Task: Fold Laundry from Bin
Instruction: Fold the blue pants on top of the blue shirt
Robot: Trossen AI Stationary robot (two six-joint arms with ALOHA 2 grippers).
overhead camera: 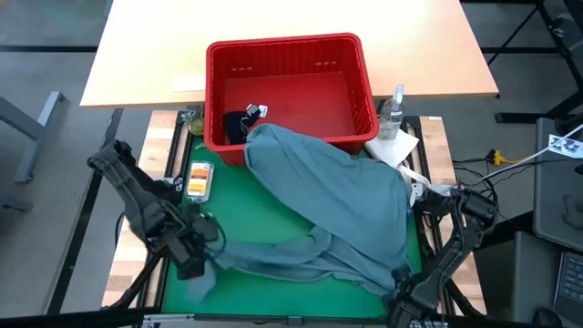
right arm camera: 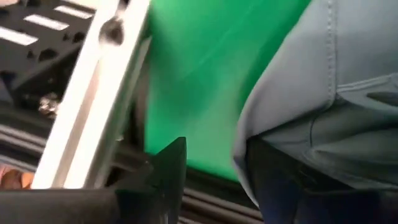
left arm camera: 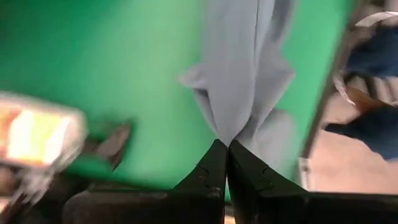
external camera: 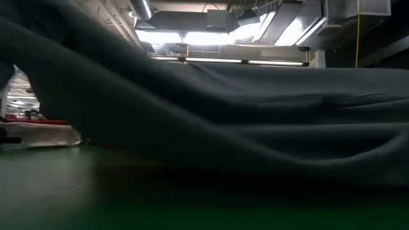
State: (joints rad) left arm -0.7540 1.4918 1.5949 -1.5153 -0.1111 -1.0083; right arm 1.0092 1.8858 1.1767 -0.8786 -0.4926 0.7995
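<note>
A large grey-blue garment (overhead camera: 328,196) drapes from the near rim of the red bin (overhead camera: 287,50) down across the green mat (overhead camera: 264,219); it fills the low view (external camera: 223,128). A dark navy garment (overhead camera: 235,123) lies in the bin's left corner. My left gripper (overhead camera: 193,264) is shut on the grey-blue garment's near left corner, above the mat. At the garment's near right part my right gripper (overhead camera: 407,281) stands open, the cloth's edge (right arm camera: 249,143) along the inner side of one of its fingers. My left gripper (left arm camera: 227,144) pinches a bunched corner of the grey-blue garment (left arm camera: 233,127) between its two fingertips, coming from above and pointing down. The cloth runs away from the fingers in gathered folds toward the mat. My right gripper has the garment's edge lying along the inner side of one finger; the other finger (right arm camera: 174,155) stands bare over the mat.
A clear spray bottle (overhead camera: 393,109) and a white paper towel (overhead camera: 393,146) sit by the bin's right near corner. A yellow-orange packet (overhead camera: 199,179) lies on the mat's left edge. The metal frame rail (right arm camera: 106,93) runs beside my right gripper.
</note>
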